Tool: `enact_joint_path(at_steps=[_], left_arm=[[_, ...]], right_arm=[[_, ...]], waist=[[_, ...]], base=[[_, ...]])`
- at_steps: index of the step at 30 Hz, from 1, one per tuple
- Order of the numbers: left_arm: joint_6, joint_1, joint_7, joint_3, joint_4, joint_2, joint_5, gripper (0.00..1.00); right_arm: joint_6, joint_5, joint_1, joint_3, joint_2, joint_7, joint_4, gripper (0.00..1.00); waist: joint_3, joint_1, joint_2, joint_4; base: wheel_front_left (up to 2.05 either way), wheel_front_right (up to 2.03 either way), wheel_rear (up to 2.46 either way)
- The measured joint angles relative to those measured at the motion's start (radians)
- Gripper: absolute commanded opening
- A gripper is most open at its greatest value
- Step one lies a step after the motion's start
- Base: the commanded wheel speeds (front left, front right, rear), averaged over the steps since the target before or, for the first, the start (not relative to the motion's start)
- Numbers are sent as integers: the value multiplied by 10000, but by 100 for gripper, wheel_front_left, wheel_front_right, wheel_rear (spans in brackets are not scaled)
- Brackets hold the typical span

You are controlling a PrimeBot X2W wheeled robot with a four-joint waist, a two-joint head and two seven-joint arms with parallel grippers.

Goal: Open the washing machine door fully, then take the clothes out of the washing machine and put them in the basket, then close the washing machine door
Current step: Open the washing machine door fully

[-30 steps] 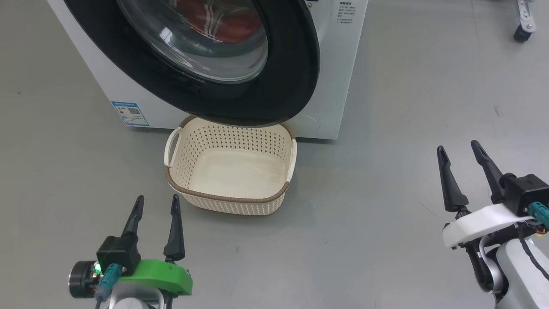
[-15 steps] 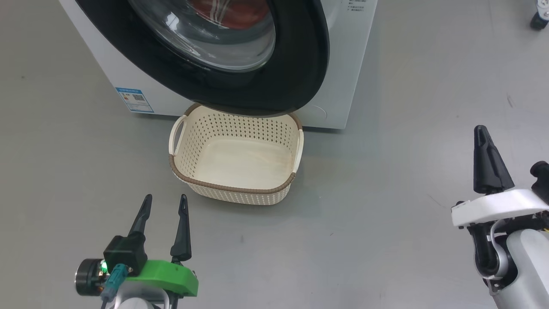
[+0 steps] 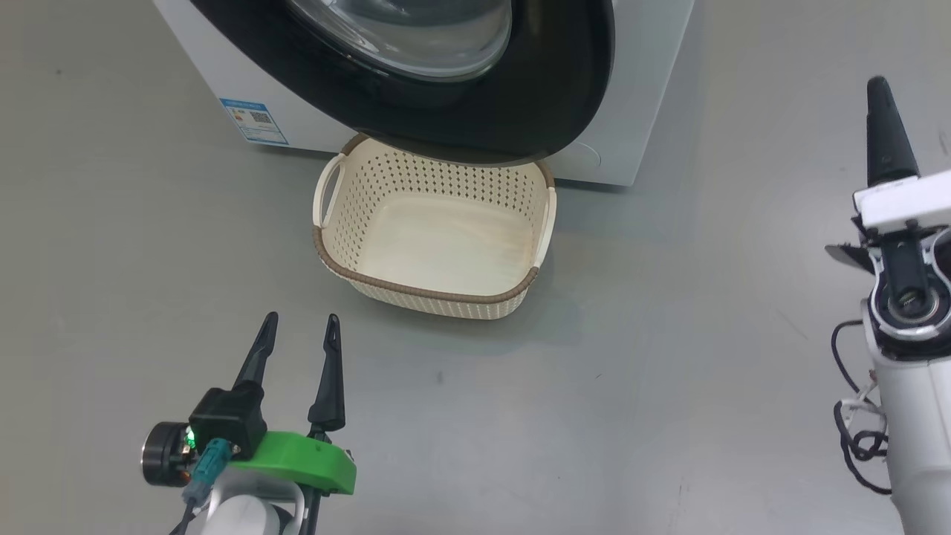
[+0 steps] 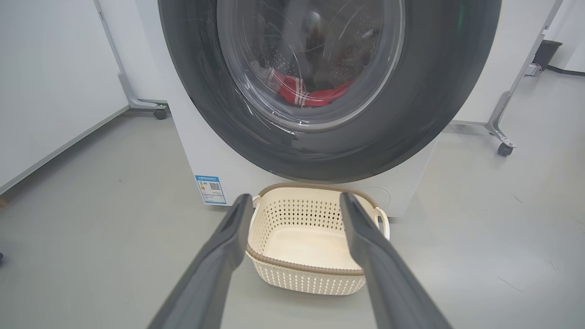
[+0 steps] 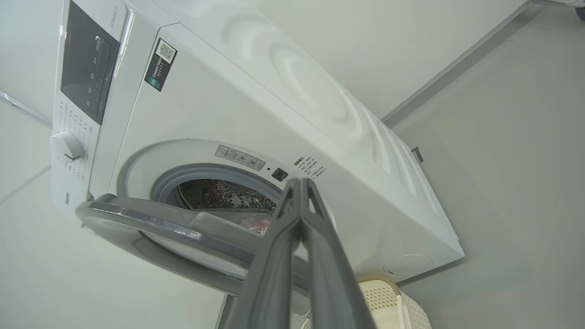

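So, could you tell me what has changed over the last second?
The right gripper has shut on nothing and lifted up the right of the head view, toward the washing machine door. The head camera shifted too, so the scene's slide is no move of things. Unchanged: the left gripper open and low, the basket empty under the part-open door, the clothes inside the washing machine.

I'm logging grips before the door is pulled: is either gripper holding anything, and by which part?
Nothing is held. The left gripper is open near the basket; the right gripper is shut on nothing, clear of the door.
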Motion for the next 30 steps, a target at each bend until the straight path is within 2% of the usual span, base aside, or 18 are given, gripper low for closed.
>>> enact_joint_path(at_steps=[11,21,30], left_arm=[[-2,-522,0,-370,-42,-4,-382,100],[-2,-802,0,-673,-58,-12,-635,100],[-2,-958,0,-775,-50,-13,-876,100]], right_arm=[[-635,1789,-2469,-416,-81,2357,851,0],[-721,2414,-4260,-662,-228,3544,2136,0],[-723,2848,-5172,-715,-123,4263,3501,0]], waist=[[723,0,0,604],[1244,0,0,1231],[1499,0,0,1660]], base=[[0,0,0],[0,0,0],[0,0,0]])
